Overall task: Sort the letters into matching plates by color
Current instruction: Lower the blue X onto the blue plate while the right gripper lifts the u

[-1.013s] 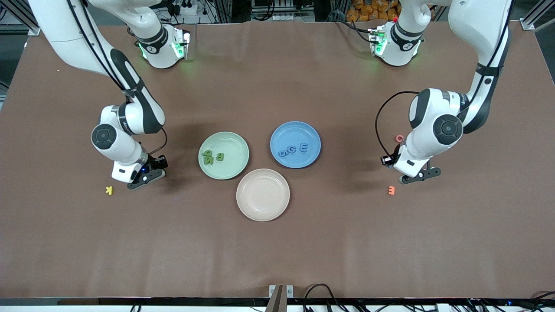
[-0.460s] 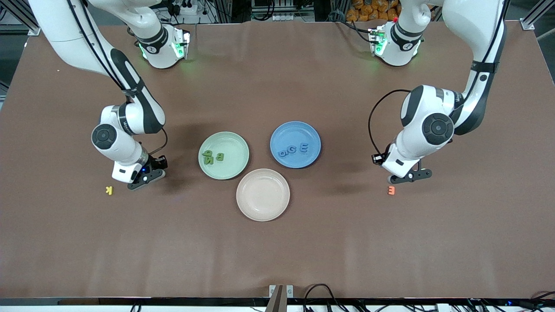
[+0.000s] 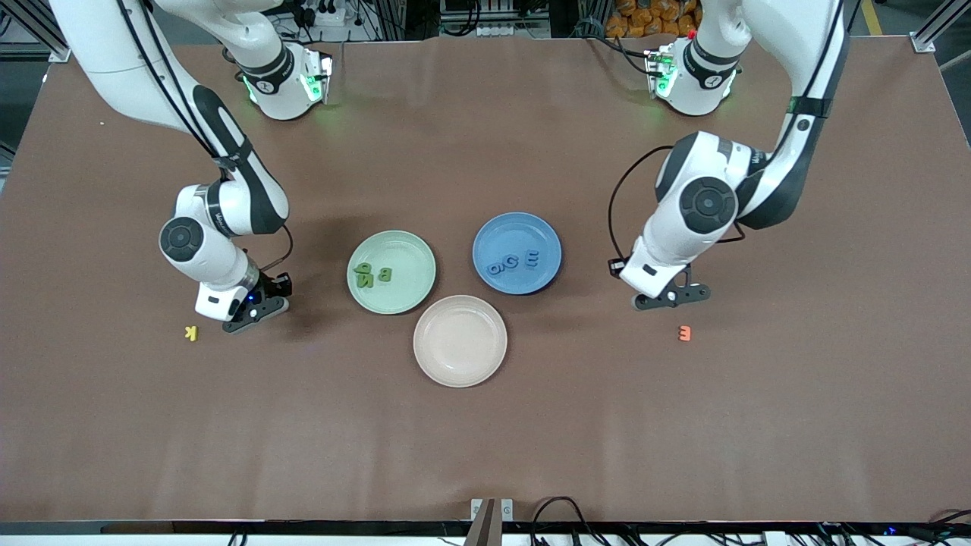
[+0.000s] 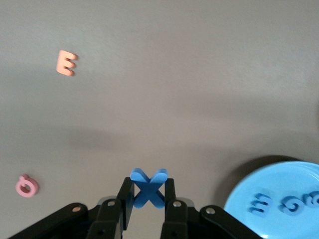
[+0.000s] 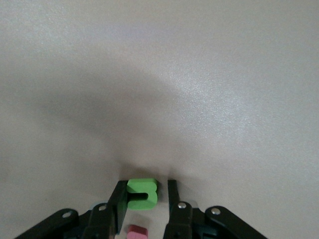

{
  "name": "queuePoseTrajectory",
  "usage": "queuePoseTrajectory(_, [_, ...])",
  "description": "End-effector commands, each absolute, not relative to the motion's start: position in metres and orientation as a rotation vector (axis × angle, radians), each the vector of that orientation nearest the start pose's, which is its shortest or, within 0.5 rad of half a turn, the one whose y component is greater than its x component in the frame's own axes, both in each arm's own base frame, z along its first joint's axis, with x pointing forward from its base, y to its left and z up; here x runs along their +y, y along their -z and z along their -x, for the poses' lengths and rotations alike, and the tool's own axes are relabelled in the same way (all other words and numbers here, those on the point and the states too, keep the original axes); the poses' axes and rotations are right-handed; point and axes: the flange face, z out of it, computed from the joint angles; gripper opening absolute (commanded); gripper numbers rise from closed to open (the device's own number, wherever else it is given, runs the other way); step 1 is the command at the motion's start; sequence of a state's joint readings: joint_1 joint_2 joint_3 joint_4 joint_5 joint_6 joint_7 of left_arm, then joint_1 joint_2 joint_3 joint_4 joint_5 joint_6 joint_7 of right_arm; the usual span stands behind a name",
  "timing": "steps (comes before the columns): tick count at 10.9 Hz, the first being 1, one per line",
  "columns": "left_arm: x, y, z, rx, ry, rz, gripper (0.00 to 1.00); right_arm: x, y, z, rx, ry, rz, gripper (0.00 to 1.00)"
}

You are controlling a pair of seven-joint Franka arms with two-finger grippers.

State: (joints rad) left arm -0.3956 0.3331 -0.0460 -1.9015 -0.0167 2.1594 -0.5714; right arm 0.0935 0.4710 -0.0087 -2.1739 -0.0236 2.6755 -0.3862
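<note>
The blue X was clamped in the left gripper over bare table beside the blue plate, the orange E nearby. The right gripper straddled a green letter, its jaws not yet fully clenched.

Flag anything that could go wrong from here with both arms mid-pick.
1. The left gripper pinches the blue X only by its lower part; it could twist loose before reaching the blue plate.
2. The right gripper has its fingers around the green letter with a gap on one side, so the grasp may be uneven.
3. A pink piece lies beside that letter and may get dragged along.
</note>
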Motion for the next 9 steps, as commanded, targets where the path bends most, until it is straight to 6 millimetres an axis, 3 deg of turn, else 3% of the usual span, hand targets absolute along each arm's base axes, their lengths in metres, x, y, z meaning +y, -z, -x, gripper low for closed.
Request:
queuePoseTrajectory(1, [-0.307, -0.316, -0.543, -0.317, -0.116, 3.078, 0.0, 0.045, -0.172, -0.566, -0.76, 0.066, 3.059, 0.28])
queuePoseTrajectory(2, [-0.32, -0.316, -0.538, -0.331, -0.113, 3.079, 0.0, 0.045, -0.172, -0.566, -0.76, 0.066, 3.059, 0.24])
queuePoseTrajectory(6, [-0.367, -0.314, -0.516, -0.377, -0.111, 3.078, 0.0, 0.045, -0.172, -0.566, -0.76, 0.063, 3.059, 0.24])
queuePoseTrajectory(9, [-0.403, -0.295, -0.492, -0.373, -0.163, 3.069, 0.0, 0.045, -0.172, -0.566, -0.762, 0.063, 3.059, 0.13])
